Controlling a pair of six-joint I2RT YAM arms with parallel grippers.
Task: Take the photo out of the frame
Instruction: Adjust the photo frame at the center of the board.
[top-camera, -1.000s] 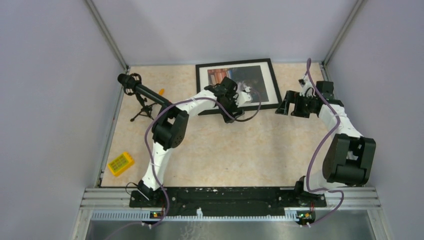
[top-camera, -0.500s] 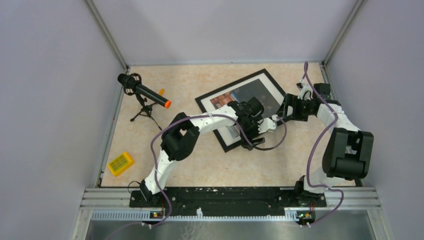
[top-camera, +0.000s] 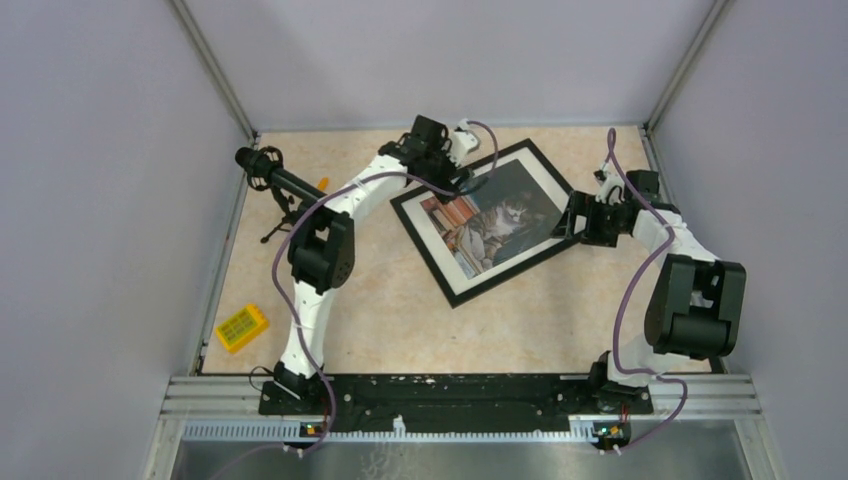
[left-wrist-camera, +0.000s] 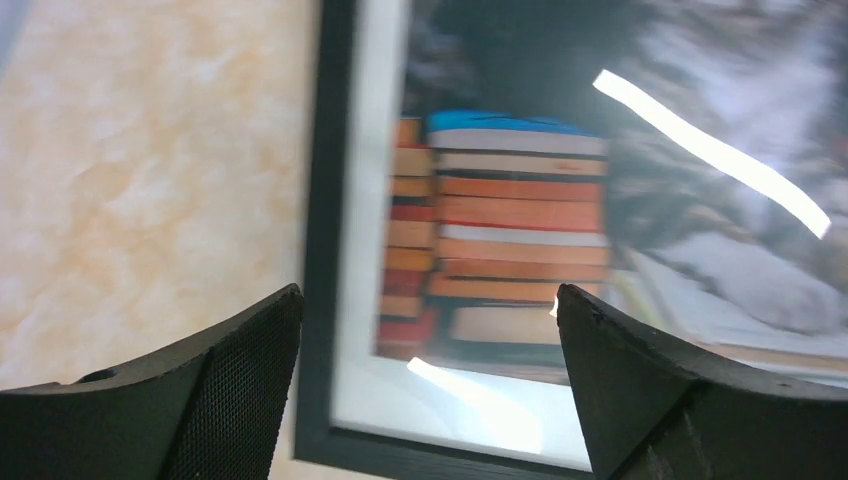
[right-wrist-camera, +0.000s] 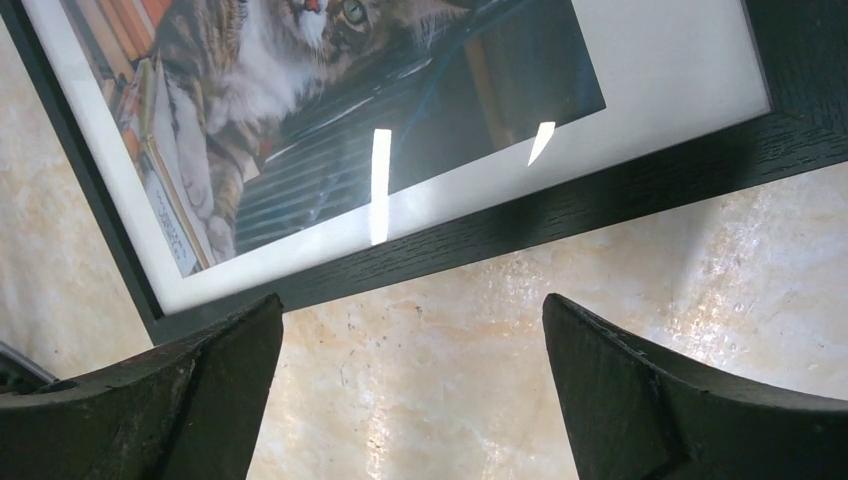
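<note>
The top camera looked down from above and behind my bases, taking in the whole counter (top-camera: 560, 310). Each wrist camera peered close past its own claw, the left claw (left-wrist-camera: 425, 290) and right claw (right-wrist-camera: 412, 300), down onto the frame (left-wrist-camera: 318, 200), which all three views shared.

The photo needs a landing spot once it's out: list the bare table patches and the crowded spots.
Widest bare table: near centre, bordered by the frame, the arm bases and the yellow box. Smaller strip: far right, behind the frame. Crowded: by the microphone at left, and frame edges where the left pincer and right pincer hover.
</note>
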